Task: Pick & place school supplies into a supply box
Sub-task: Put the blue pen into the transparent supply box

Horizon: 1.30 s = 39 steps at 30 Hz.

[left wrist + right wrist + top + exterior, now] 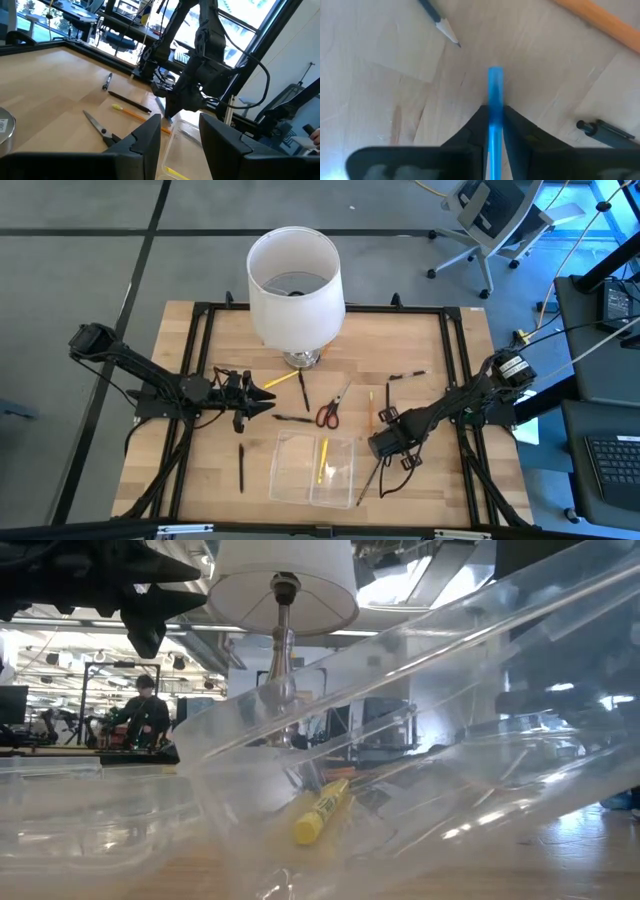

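The right gripper (495,131) pinches a thin blue pen (495,95) low over the table, just right of the clear box (315,470) (a yellow pen (323,461) lies inside). Its lower end sticks out past the fingers. The left gripper (180,137) hovers open near the scissors (330,410)

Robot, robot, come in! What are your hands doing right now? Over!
Right tool shut on thin blue pen, low over the wood. Left tool open, waiting by the white lamp. Clear plastic box holds one yellow marker. Nothing blocking.
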Motion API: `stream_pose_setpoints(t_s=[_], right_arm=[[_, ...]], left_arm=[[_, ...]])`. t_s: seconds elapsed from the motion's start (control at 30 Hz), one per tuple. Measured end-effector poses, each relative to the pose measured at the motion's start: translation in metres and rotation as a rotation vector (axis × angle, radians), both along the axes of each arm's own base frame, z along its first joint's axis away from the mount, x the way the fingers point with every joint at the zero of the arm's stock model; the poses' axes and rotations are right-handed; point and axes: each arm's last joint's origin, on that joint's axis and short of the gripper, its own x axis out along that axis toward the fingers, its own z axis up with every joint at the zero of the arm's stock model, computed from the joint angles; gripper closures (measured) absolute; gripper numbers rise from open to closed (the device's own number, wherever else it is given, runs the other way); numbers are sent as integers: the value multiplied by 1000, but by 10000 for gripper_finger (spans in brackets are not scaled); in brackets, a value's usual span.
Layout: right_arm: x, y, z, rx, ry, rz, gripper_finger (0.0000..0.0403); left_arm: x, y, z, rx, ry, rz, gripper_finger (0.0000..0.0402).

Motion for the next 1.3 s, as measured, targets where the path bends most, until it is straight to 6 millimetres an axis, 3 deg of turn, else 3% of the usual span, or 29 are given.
stream_pose_setpoints(t_s=[0.2, 0.37, 0.77, 1.13, 1.3], right_arm=[[-8, -3, 15, 2, 22, 5, 357], [-13, -6, 40, 18, -14, -53, 355], [-12, -7, 95, 141, -212, -248, 353], [23, -10, 145, 363, -461, -612, 353], [45, -14, 166, 556, -638, -742, 353]], left_arm=[[0, 0, 0, 0, 0, 0, 274], [0, 0, 0, -2, 0, 0, 274], [0, 0, -2, 7, 21, 7, 274], [0, 0, -2, 8, 21, 8, 274], [0, 0, -2, 8, 21, -1, 274]])
